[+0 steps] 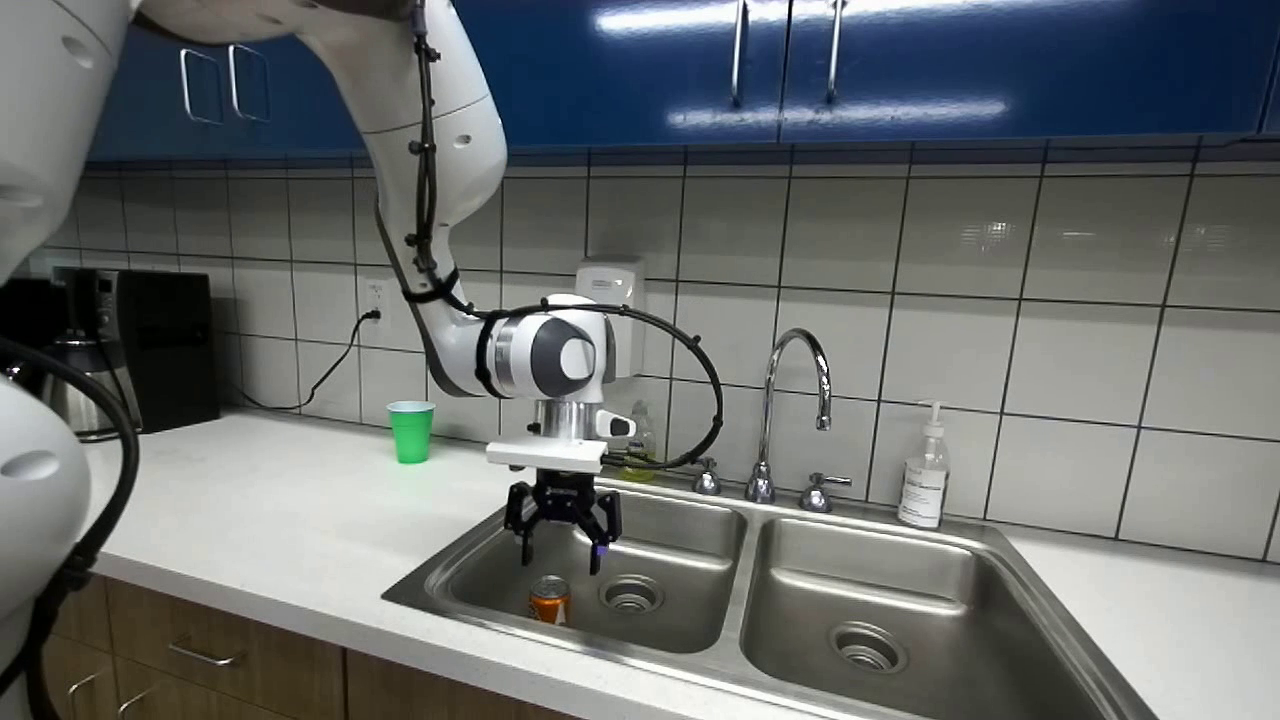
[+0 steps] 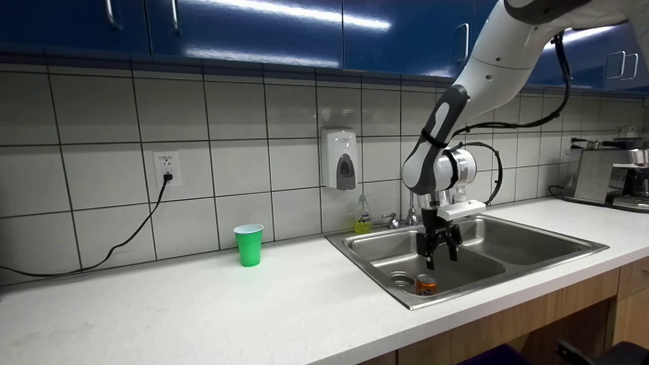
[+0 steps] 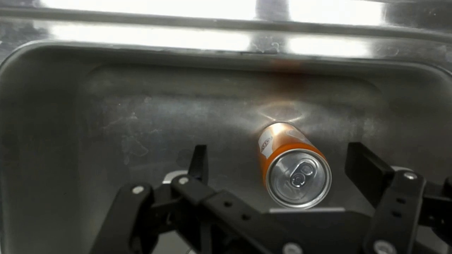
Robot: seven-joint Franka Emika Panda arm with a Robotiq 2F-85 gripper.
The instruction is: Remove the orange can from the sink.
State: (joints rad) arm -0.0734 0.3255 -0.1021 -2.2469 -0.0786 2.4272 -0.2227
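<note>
The jaws hang wide apart, pointing down and empty, with air between their tips and the orange can (image 3: 295,165) below. In the wrist view they come in from the bottom edge, one near centre and one at the right, and the can shows between them, nearer the right one. In an exterior view it stands in the left basin of the sink (image 1: 741,590), just left of a drain (image 1: 632,594). The sink's near rim cuts across its foot there, and in the wrist view a wall of the sink runs along the upper frame, beyond it. In an exterior view a curved faucet (image 1: 767,420) rises right of the jaws, with a pump bottle (image 1: 924,480) farther right. In an exterior view a bottle of yellow soap (image 2: 363,222) sits mid-frame, just below a wall dispenser (image 2: 339,158), and a green cup (image 2: 249,245) stands on the white desk (image 2: 167,304) left of centre, well apart from the sink. The can itself is upright, orange with a white patch, its metal lid and pull tab turned up toward the wrist camera; a bright glare lies on the orange, and I can't make out the lettering.
</note>
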